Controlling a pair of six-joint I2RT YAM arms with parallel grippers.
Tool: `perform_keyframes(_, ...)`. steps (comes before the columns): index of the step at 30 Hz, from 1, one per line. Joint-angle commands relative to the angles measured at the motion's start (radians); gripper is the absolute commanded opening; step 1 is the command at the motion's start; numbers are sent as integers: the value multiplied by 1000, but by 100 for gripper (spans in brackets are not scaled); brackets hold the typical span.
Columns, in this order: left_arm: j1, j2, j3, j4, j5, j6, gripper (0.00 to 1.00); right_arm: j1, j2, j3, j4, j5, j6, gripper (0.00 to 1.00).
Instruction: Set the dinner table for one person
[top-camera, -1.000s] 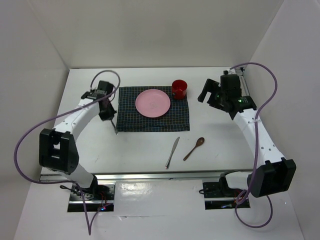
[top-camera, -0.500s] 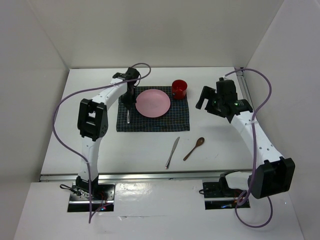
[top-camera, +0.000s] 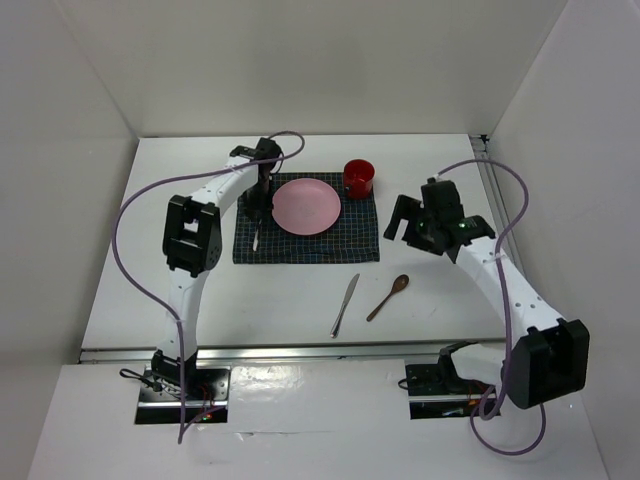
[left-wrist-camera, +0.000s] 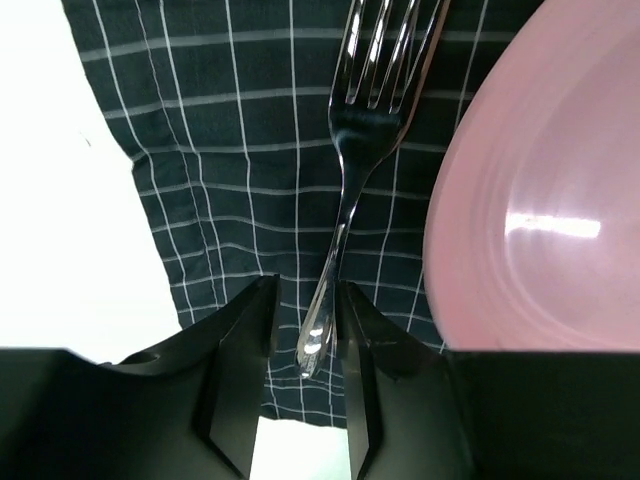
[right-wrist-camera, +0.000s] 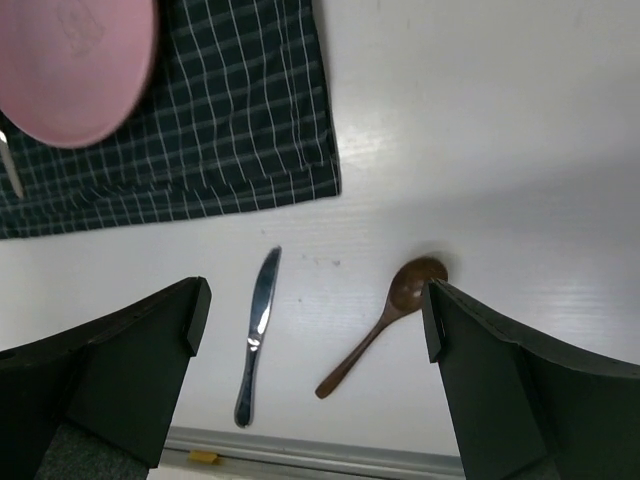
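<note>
The white dinner table (top-camera: 180, 280) holds a dark checked placemat (top-camera: 300, 245) with a pink plate (top-camera: 306, 204) and a red cup (top-camera: 359, 178) on it. My left gripper (top-camera: 258, 212) is over the mat's left part, just left of the plate. A silver fork (left-wrist-camera: 345, 200) lies along the mat beside the plate (left-wrist-camera: 540, 220). Its handle tip sits between the slightly parted jaws of the left gripper (left-wrist-camera: 308, 345), against the right finger, with a gap on the left. My right gripper (top-camera: 405, 220) is wide open and empty, above the bare table right of the mat.
A silver knife (top-camera: 345, 305) and a brown wooden spoon (top-camera: 388, 297) lie on the table in front of the mat. Both show below my right gripper (right-wrist-camera: 315, 300): the knife (right-wrist-camera: 256, 340) and the spoon (right-wrist-camera: 385, 322). The table's metal front rail (right-wrist-camera: 400, 462) runs close in front of them.
My left arm swung right with the fork, from the mat's left edge to over the mat beside the plate. My right gripper moved left and nearer, toward the knife and spoon.
</note>
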Motion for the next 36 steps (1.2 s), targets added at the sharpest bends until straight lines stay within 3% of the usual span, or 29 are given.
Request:
perform_keyframes(1,3,-103,-37,-14,13,-17,46,53,-29,-86,16,16,60,100)
perform_keyframes(4,3,-172,-48,-40,-16,-44,46,111,-29,-140,-19,72,160,100)
perform_keyframes(9,-22,-451,-183,2,19,-123,46,145,-29,-203,-60,146,341,100)
perform_keyframes(13,-46,-630,-319,50,37,-150,46,156,-11,-265,-37,105,414,92)
perform_keyframes(14,-57,-651,-332,50,37,-161,46,165,0,-293,-37,94,427,84)
perform_keyframes(18,-75,-715,-341,21,50,-161,46,191,29,-339,27,48,458,82)
perform_keyframes(21,-88,-770,-350,21,40,-170,44,236,76,-352,78,39,468,74)
perform_keyframes(27,-88,-855,-407,75,76,-170,44,268,180,-329,101,94,511,26)
perform_keyframes(30,-88,-855,-395,63,65,-161,44,268,181,-270,-3,201,502,0)
perform_keyframes(33,-88,-855,-384,49,53,-152,44,268,124,-159,-60,310,380,0)
perform_keyframes(36,-88,-864,-384,49,53,-152,44,268,104,-62,-30,284,204,0)
